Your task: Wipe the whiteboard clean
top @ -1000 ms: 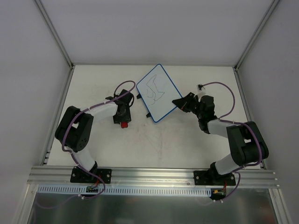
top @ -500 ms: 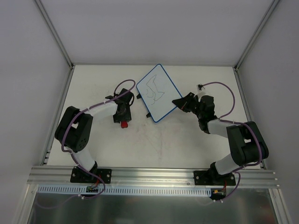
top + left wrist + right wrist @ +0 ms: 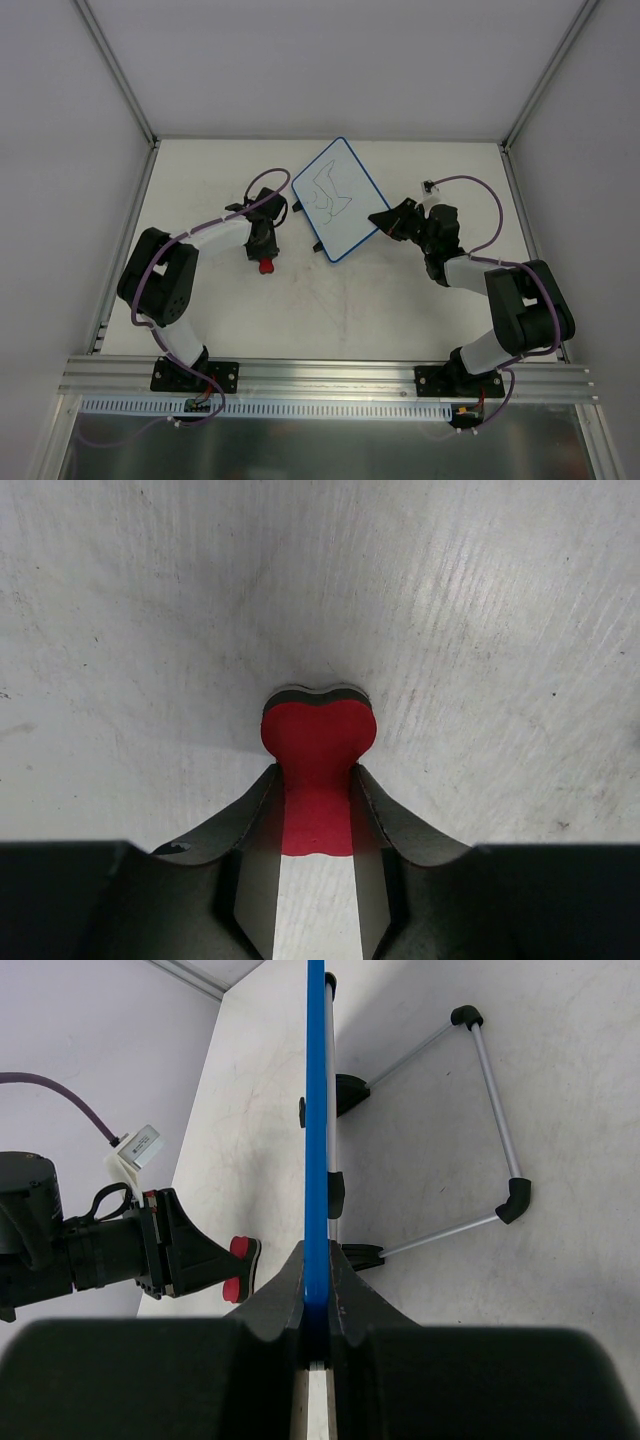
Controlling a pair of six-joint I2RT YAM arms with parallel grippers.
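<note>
The whiteboard (image 3: 337,198) has a blue rim and dark scribbles on its white face. My right gripper (image 3: 385,222) is shut on its right edge and holds it tilted; in the right wrist view the blue rim (image 3: 316,1120) runs edge-on up from between the jaws, and a wire stand (image 3: 490,1130) folds out behind the board. My left gripper (image 3: 265,255) is shut on the red bone-shaped eraser (image 3: 266,266), left of the board and apart from it. In the left wrist view the eraser (image 3: 318,742) sticks out past my fingertips just above the table. It also shows in the right wrist view (image 3: 240,1265).
White walls with metal corner posts close the table on three sides. An aluminium rail (image 3: 330,375) runs along the near edge with both arm bases on it. Faint grey smudges mark the table (image 3: 340,300) in front of the board.
My left gripper with the eraser has turned slightly, the eraser staying at about the same spot. The right arm and the whiteboard have not moved.
</note>
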